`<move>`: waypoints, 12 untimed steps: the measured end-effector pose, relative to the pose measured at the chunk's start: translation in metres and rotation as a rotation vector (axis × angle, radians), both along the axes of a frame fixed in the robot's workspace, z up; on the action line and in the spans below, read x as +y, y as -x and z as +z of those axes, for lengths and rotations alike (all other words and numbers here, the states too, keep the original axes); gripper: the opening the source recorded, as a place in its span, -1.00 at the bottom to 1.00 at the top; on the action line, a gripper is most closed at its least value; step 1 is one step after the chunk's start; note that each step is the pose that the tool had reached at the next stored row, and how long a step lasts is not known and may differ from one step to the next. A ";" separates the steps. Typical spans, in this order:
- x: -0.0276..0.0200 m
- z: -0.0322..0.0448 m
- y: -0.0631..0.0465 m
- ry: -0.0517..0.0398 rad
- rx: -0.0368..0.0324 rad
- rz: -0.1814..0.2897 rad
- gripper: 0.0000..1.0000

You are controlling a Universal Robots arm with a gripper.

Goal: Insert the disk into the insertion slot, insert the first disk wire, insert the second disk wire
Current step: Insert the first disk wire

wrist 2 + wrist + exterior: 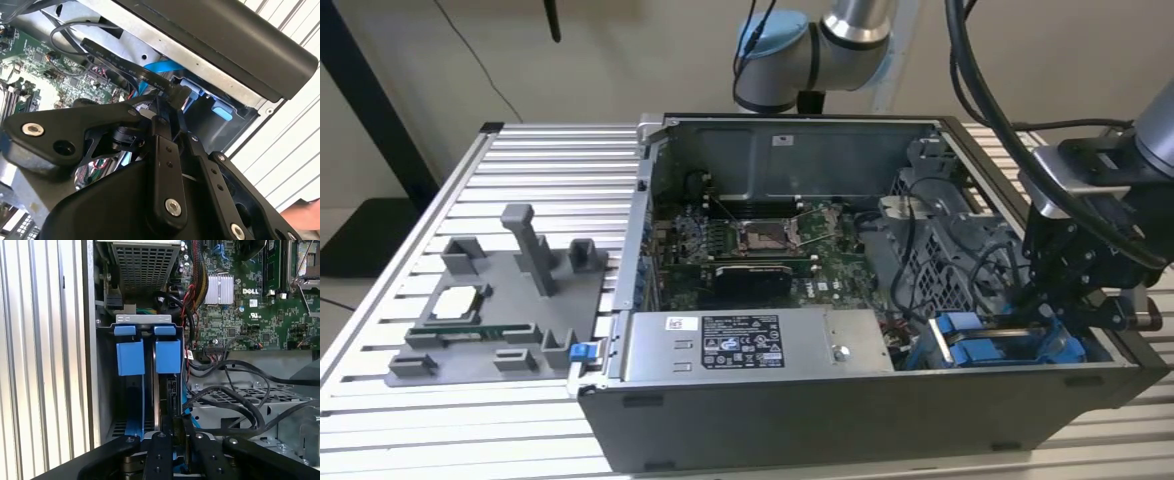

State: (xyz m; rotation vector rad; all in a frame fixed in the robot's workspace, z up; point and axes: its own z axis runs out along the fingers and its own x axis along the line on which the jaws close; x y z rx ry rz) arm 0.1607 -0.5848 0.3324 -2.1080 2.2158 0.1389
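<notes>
Apparently mid wire step: the gripper (172,107) pinches a wire plug (181,93) narrowly at the disk (168,356); seating needs a straight push.

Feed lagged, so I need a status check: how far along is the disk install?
Done, it seems: the disk sits down in the drive cage beside the other blue carrier. In hand: the pincer looks closed on the end of a black flat wire right at the disk. Left: that plug isn't visibly seated, and I can't tell whether it's the first or second wire.
</notes>
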 end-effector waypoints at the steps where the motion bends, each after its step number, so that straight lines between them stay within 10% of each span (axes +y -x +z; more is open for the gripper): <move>1: -0.0001 -0.0002 0.000 -0.0001 0.0000 -0.002 -1.00; 12: -0.0003 -0.0007 0.000 -0.0002 0.0000 -0.020 -1.00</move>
